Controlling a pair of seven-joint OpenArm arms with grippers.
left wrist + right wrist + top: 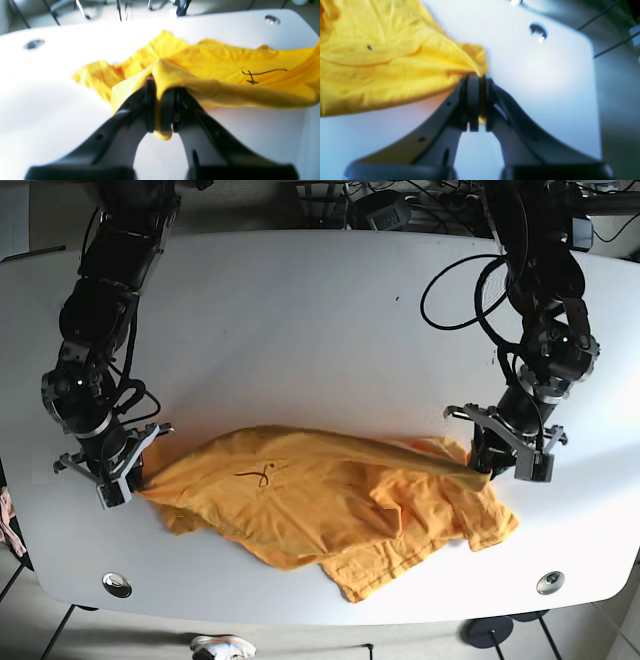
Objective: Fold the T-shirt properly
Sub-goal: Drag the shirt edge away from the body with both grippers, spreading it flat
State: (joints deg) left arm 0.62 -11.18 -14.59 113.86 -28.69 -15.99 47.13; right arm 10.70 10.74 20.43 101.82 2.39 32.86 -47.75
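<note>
- Two grippers, each clamped on yellow cloth.
- Left gripper pinched tight on a bunched fold of the T-shirt.
- Right gripper closed on an edge of it.
- Spread rumpled between both, on the near half of the white table.

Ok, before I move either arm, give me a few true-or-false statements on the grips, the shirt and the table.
1. The left gripper is shut on the shirt. True.
2. The right gripper is open and clear of the cloth. False: it is shut on a pinch of yellow fabric.
3. The shirt lies neatly folded in a rectangle. False: it is crumpled and pulled between the two grippers.
4. A small dark logo shows on the shirt. True.
5. The shirt hangs off the edge of the table. False: it is all over the white tabletop.
</note>
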